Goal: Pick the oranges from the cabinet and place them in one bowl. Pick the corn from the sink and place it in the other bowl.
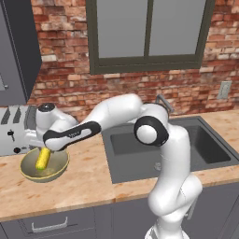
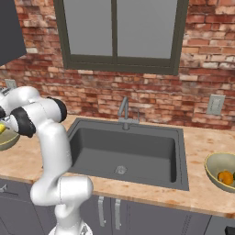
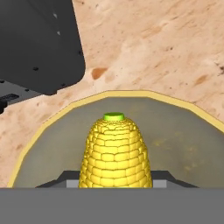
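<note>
Corn (image 1: 42, 159): yellow cob clenched in tool (image 1: 46, 151), held over the left bowl (image 1: 56, 172) on bench (image 1: 84, 186), well clear of sink (image 2: 124, 151). Orange (image 2: 225, 176) sits in right bowl (image 2: 213, 167). Step: placing corn; next move calls for lowering, then releasing

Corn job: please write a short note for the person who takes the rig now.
Claw: shut on the corn, holding it over the left bowl, beside the toaster.
Right bowl: holds the orange; a green bit at the frame edge may be the second fruit.
Sink: nothing in it.
Left: release the corn into the bowl, withdraw.
</note>
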Available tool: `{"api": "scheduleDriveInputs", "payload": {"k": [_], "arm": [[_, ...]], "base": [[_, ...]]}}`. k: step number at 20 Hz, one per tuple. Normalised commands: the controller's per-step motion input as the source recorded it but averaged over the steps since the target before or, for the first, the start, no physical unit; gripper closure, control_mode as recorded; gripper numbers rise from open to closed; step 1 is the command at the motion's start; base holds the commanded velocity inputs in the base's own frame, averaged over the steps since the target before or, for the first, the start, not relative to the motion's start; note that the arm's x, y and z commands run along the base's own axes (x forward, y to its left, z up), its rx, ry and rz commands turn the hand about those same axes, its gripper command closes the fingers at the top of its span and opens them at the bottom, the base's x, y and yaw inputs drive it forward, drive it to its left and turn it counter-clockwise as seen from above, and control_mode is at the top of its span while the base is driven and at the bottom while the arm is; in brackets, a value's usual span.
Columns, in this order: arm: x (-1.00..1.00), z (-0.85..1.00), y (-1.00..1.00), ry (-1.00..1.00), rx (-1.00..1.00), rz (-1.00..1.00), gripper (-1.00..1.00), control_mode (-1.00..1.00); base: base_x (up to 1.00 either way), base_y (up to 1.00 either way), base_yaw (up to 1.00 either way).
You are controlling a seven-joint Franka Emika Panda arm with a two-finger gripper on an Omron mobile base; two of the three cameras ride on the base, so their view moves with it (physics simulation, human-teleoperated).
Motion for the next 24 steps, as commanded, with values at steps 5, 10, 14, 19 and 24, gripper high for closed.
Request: {"api": "scheduleDriveInputs", "payload": {"k": [5,10,14,19,24], "arm": [[0.10,-0.17,0.01,0.02,0.00,-0.01,1.00,-1.00],[0.03,-0.25,0.03,0.00,0.00,-0.02,1.00,-1.00],[0.00,-0.24,0.13,0.00,0.00,-0.01,1.00,-1.00],[0.00,-0.11,0.21,0.00,-0.01,0.00,1.00,-1.00],[0.00,-0.01,0.13,0.00,-0.01,0.00,1.00,-1.00]], "base": [[0.00,0.00,0.00],[0.00,0.00,0.00],[0.00,0.00,0.00],[0.00,0.00,0.00],[0.00,0.00,0.00]]}}
